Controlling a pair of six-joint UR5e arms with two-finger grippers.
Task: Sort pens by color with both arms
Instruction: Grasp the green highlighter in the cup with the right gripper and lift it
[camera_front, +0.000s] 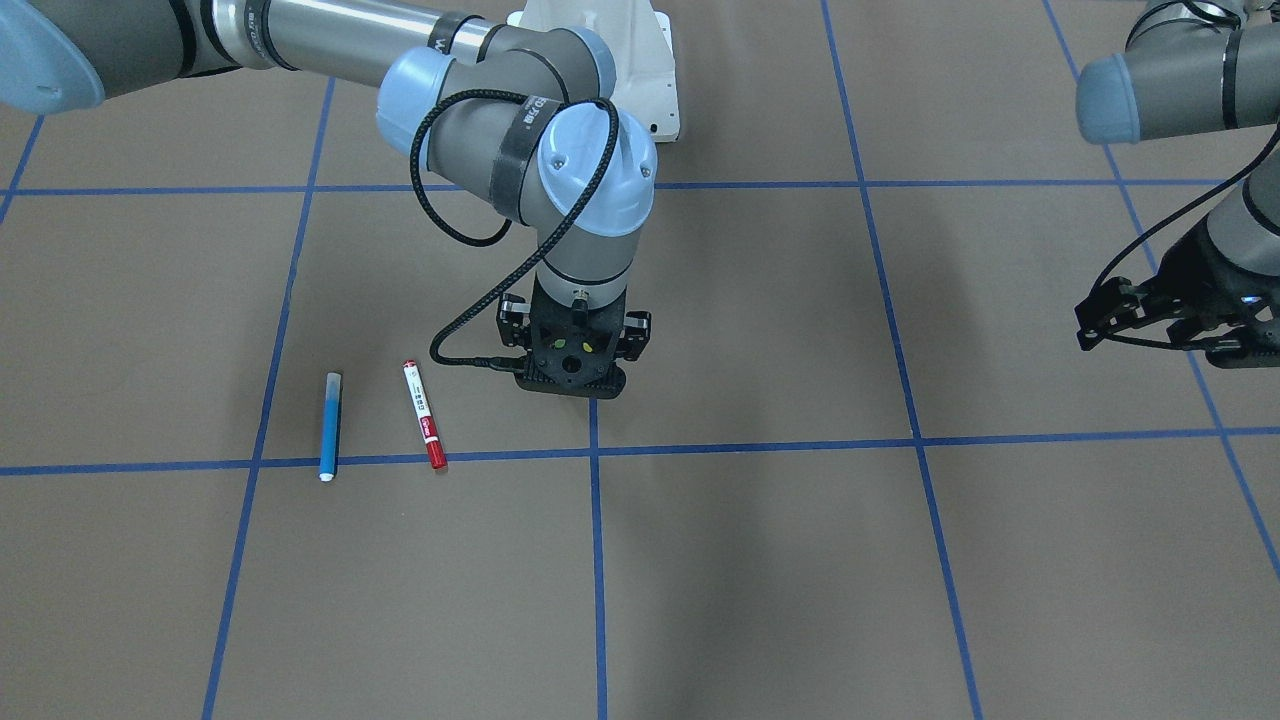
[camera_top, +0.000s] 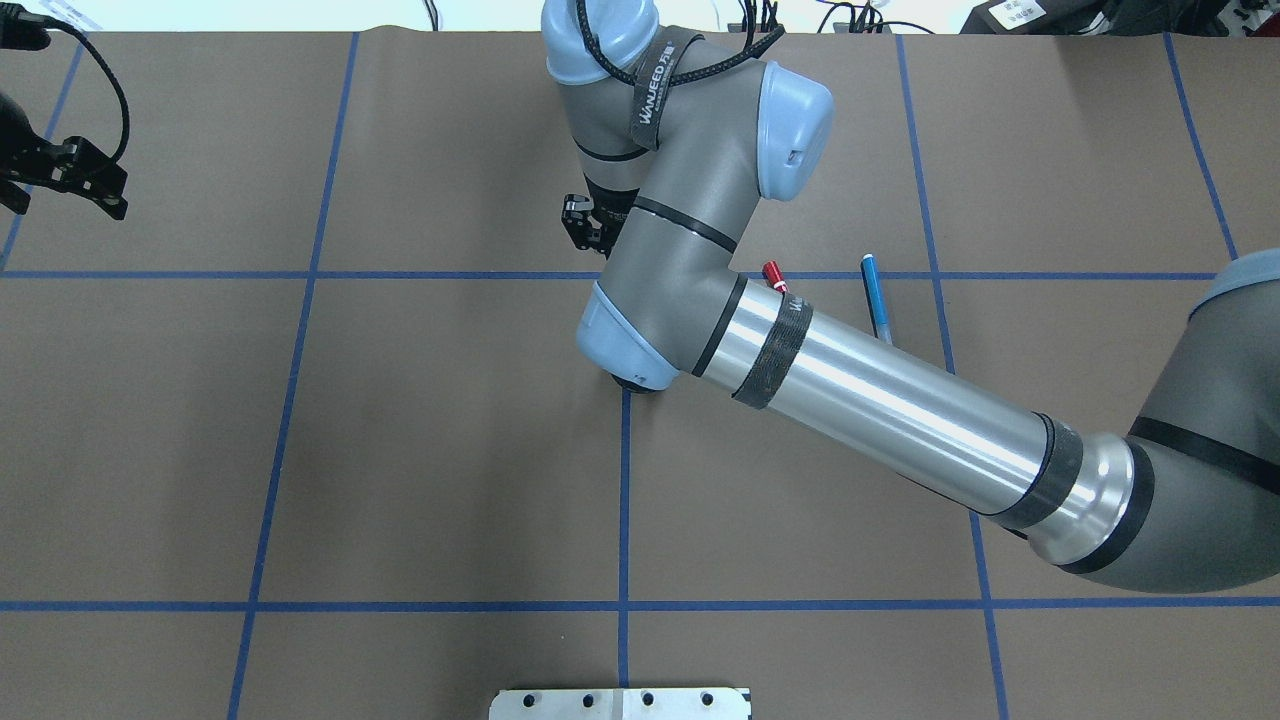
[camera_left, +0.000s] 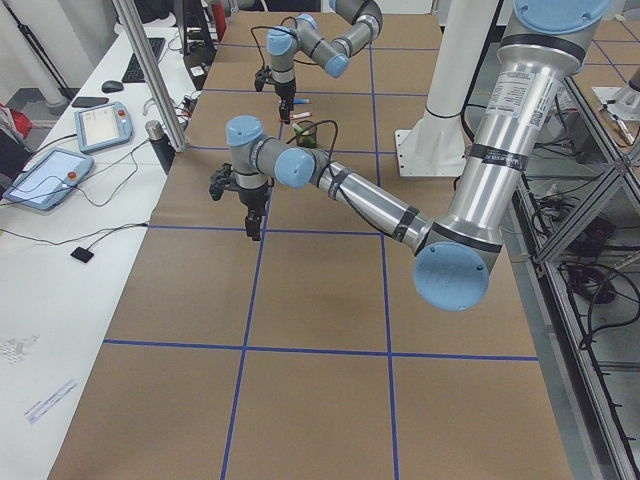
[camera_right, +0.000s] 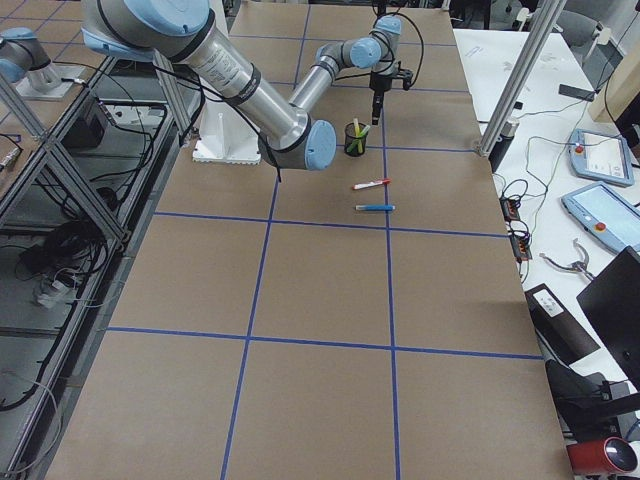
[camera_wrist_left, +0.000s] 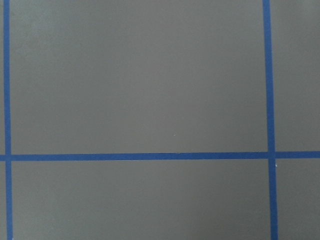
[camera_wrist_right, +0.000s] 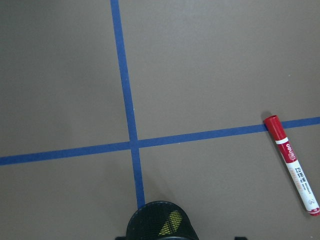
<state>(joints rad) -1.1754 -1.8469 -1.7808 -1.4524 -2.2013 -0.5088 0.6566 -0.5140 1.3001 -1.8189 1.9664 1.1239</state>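
Right jaws above black mesh cup; opening hidden. Left jaws wide open.

right arm: grey-silver w/ light blue caps, stretched way out, wrist pointing straight down | left arm: parked off to its side | red pen + blue pen: lying flat, roughly parallel, near but not touching

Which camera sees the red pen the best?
The right wrist view: the red pen lies whole and close, label showing. The front-facing view shows it whole but smaller. Overhead, only its cap peeks past the right arm. Side views show it tiny; the left wrist view misses it.
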